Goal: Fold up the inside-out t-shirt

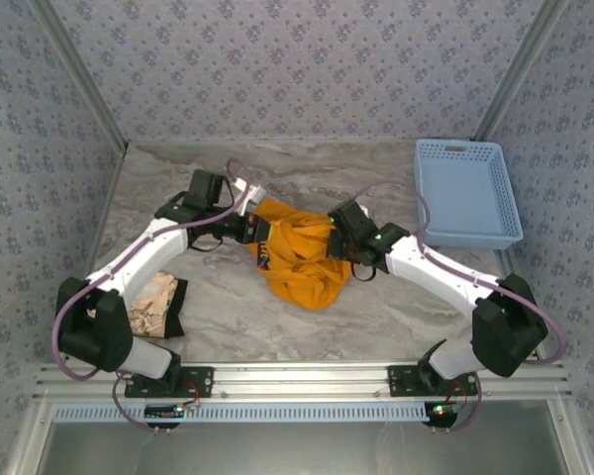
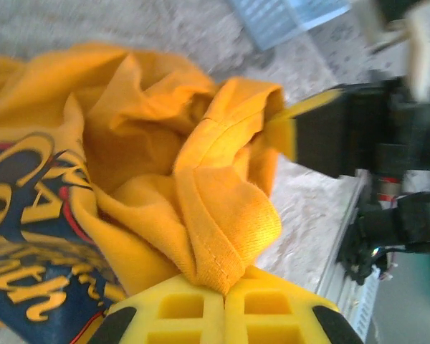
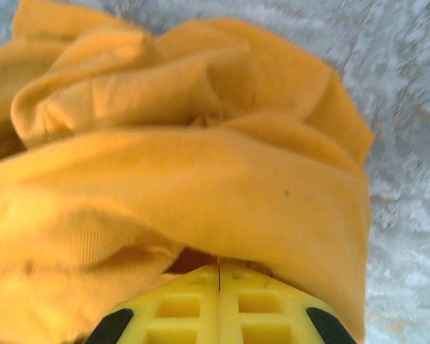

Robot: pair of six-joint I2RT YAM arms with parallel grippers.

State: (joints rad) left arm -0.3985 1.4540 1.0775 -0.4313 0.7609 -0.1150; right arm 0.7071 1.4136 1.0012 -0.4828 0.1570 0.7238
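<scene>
The inside-out t-shirt point(image 1: 302, 259) is a bunched orange-yellow heap at the middle of the marble table point(image 1: 376, 307), between the two grippers. My left gripper point(image 1: 260, 236) reaches in from the shirt's left side. In the left wrist view its yellow jaws point(image 2: 223, 292) are shut on a stitched hem fold of the t-shirt point(image 2: 222, 208). A dark blue print point(image 2: 29, 236) shows beside that fold. My right gripper point(image 1: 340, 237) comes in from the right. Its jaws point(image 3: 218, 269) are pressed together under a thick fold of the t-shirt point(image 3: 201, 186), which drapes over the tips.
A light blue basket point(image 1: 467, 193) stands at the back right of the table. A beige cloth with a black edge point(image 1: 156, 302) lies by the left arm's base. Patterned walls close in the table on three sides. The aluminium rail point(image 1: 307, 378) runs along the near edge.
</scene>
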